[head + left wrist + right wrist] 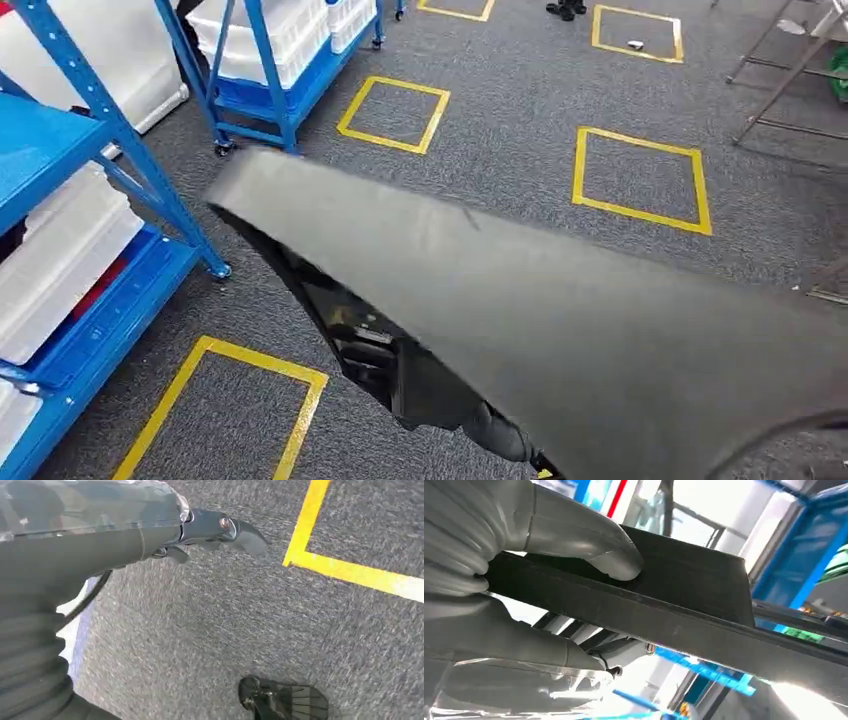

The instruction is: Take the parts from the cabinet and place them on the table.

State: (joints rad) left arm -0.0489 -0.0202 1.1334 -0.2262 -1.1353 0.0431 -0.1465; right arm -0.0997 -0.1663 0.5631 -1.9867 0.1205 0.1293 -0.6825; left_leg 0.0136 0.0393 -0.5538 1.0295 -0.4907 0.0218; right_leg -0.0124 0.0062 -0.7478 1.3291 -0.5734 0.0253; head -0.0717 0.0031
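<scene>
Big, flat, dark panel (560,330) fills the near view, smooth and matte, pinched by the right hand (524,580). Left hand (210,532) hangs empty, fingers loosely apart. Blue shelves (90,170) stand left on gray carpet (520,110).

Long dark grey panel part (560,320), tilted, held above carpet

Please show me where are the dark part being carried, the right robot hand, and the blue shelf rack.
dark part (560,330), head view, middle of its flat face
right robot hand (519,580), right wrist view, where it grips the part
blue shelf rack (40,140), head view, its upper shelf
</scene>
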